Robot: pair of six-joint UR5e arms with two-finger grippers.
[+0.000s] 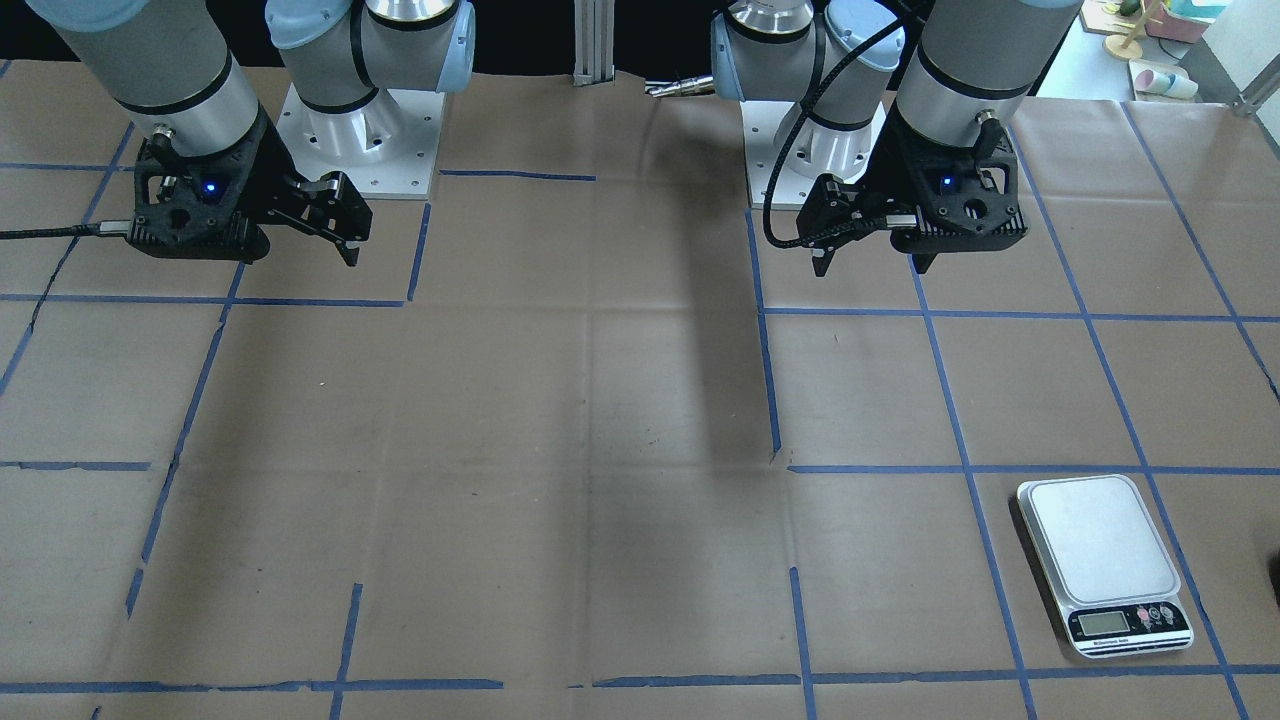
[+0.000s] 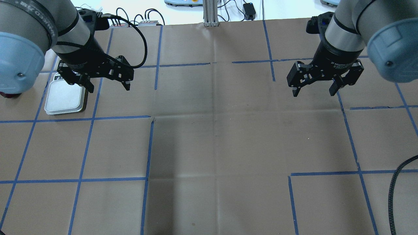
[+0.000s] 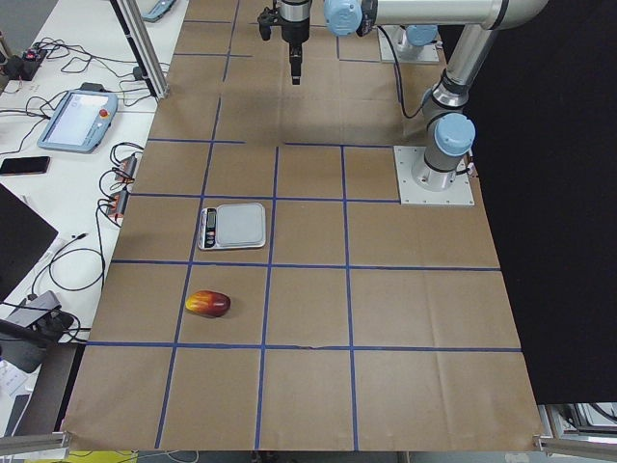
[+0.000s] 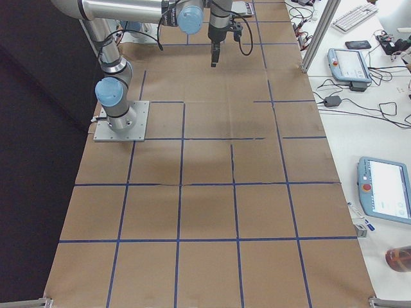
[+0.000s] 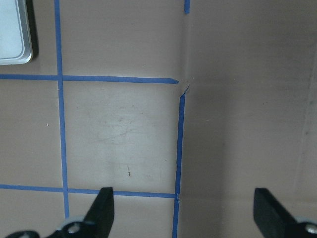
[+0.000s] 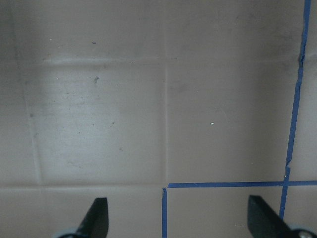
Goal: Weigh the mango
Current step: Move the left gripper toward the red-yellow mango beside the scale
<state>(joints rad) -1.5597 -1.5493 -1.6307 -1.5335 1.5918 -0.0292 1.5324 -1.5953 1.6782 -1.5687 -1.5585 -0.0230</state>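
The mango [image 3: 208,304], dark red shading to a yellow tip, lies on the brown paper toward the table's left end, a little beyond the scale. A dark red sliver at the left edge of the overhead view [image 2: 6,95] seems to be the same mango. The silver scale [image 1: 1100,555] stands flat with nothing on its platform. It also shows in the overhead view [image 2: 65,98], the exterior left view [image 3: 231,227] and the left wrist view [image 5: 12,29]. My left gripper [image 2: 108,88] hangs open and empty above the table, just inward of the scale. My right gripper [image 2: 313,93] hangs open and empty on the other side.
Brown paper with a grid of blue tape [image 2: 148,147] covers the table. The two arm bases [image 1: 360,135] stand at the robot's edge. Tablets and cables [image 3: 77,106] lie on the white bench beyond the far edge. A black cable [image 2: 398,182] hangs at the right.
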